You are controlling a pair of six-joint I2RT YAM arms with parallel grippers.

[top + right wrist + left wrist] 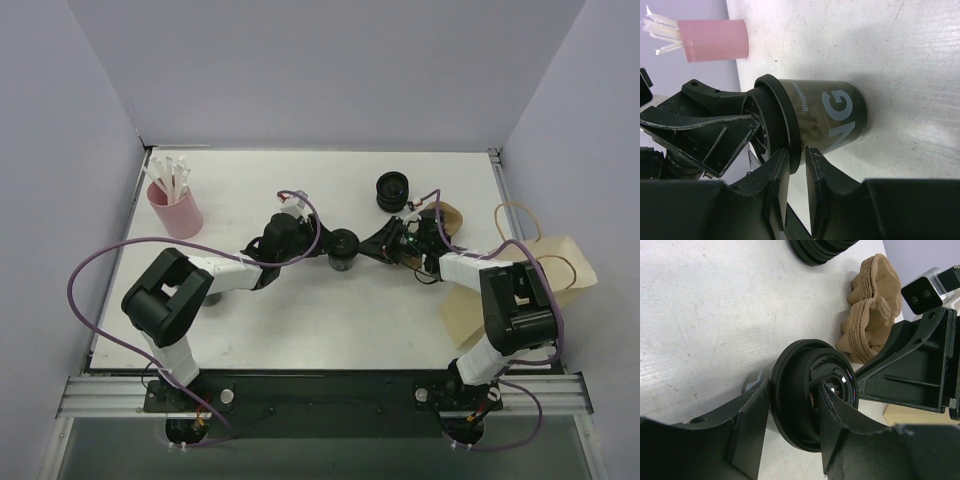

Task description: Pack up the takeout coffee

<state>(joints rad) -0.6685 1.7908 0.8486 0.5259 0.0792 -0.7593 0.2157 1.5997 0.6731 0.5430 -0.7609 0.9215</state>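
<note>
The takeout coffee, a small black cup with grey lettering and a black lid, stands upright mid-table. My left gripper reaches it from the left. In the left wrist view my left gripper has one finger under the lid's rim and the other on the lid's top, shut on it. My right gripper reaches it from the right. In the right wrist view my right gripper pinches the near edge of the lid, above the cup's body. The brown paper bag stands open at the right.
A short stack of black ribbed rings stands behind the cup. Brown moulded card pieces lie beside my right arm and show in the left wrist view. A pink cup of white sticks stands back left.
</note>
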